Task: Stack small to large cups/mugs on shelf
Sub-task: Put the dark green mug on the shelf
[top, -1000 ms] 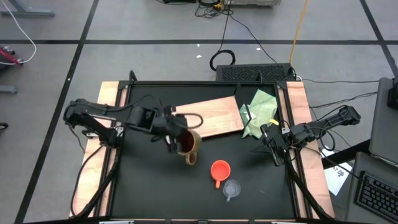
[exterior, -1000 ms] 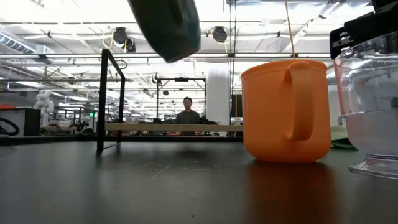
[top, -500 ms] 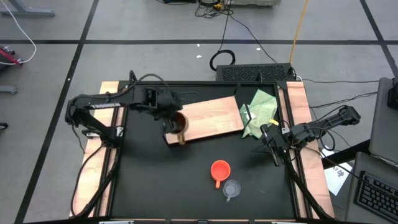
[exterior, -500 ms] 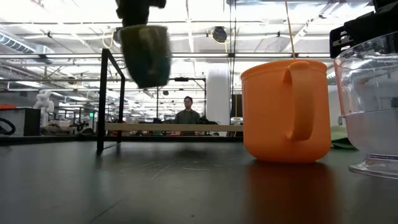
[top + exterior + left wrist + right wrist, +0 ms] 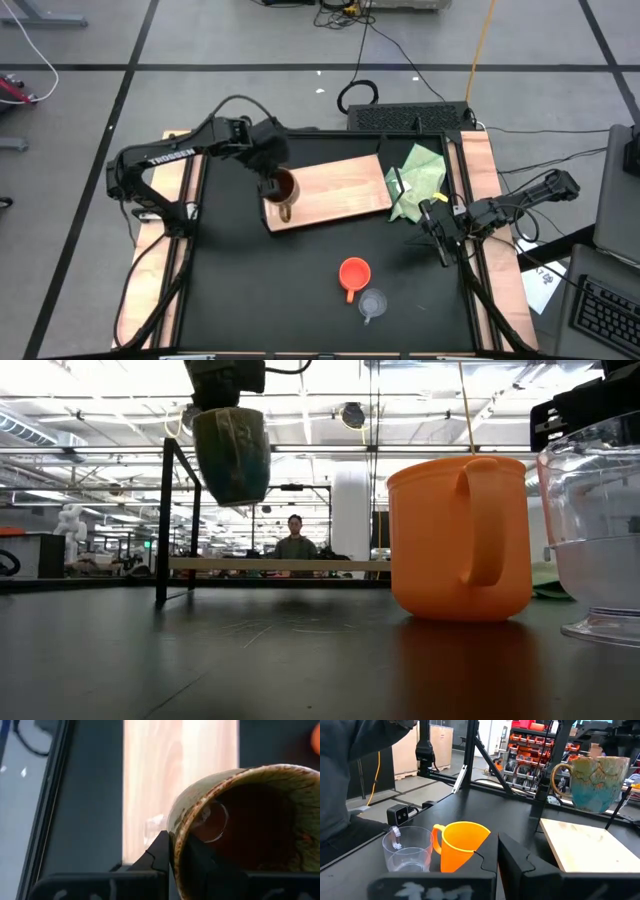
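Cups sat nearest the front of the black table (image 5: 240, 300): the small clear cup (image 5: 373, 304) at the front, the orange cup (image 5: 353, 273) just behind it, close beside each other and both upright on the tabletop. Farther back, the left gripper (image 5: 272, 185) held the big blue-green mug (image 5: 284, 189) by its rim, fingers closed on the wall, one inside and one outside; the mug hung in the air above the left end of the wooden shelf (image 5: 340, 188), handle toward the front. At the right edge of the table the right gripper (image 5: 441, 232) waited near the green cloth (image 5: 420, 180); whether its fingers were apart could not be told
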Motion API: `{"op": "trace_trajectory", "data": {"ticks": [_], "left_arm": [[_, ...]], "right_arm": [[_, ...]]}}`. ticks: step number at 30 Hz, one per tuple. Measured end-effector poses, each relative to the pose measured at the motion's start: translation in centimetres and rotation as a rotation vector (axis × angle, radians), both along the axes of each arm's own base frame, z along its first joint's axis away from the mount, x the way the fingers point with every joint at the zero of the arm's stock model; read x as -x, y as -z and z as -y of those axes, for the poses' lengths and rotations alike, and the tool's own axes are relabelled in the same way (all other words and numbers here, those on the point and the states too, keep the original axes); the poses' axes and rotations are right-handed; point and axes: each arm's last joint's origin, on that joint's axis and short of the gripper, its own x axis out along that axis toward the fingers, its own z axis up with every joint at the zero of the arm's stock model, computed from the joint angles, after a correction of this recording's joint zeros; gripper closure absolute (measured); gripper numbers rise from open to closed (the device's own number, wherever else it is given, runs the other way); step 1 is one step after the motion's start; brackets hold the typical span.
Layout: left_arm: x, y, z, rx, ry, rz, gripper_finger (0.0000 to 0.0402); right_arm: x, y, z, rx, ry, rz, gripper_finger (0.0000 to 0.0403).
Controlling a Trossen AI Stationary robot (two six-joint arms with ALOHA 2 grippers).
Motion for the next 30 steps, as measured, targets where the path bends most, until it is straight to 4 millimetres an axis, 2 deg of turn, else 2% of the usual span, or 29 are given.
{"op": "trace_trajectory", "data": {"ticks": [7,14,19,30], "left_arm": [[-0.9,0.6,-0.6,0.027,0.053,0.03,0.0372],[-2.7,3.3,-1.8,0.047,0.025,-0.068,0.0372],[-3.1,4.6,-2.5,0.057,-0.015,-0.134,0.0372],[-3.1,4.9,-2.7,0.069,-0.06,-0.154,0.0372]], "right_arm": [[0.0,0.0,0.0,0.0,0.0,0.0,0.0403],[0.0,0.0,0.0,0.004,-0.001,0.001,0.0403],[0.0,0.0,0.0,0.004,0.0,0.001,0.0403],[0.0,0.0,0.0,0.003,0.0,0.001,0.0403]]}}
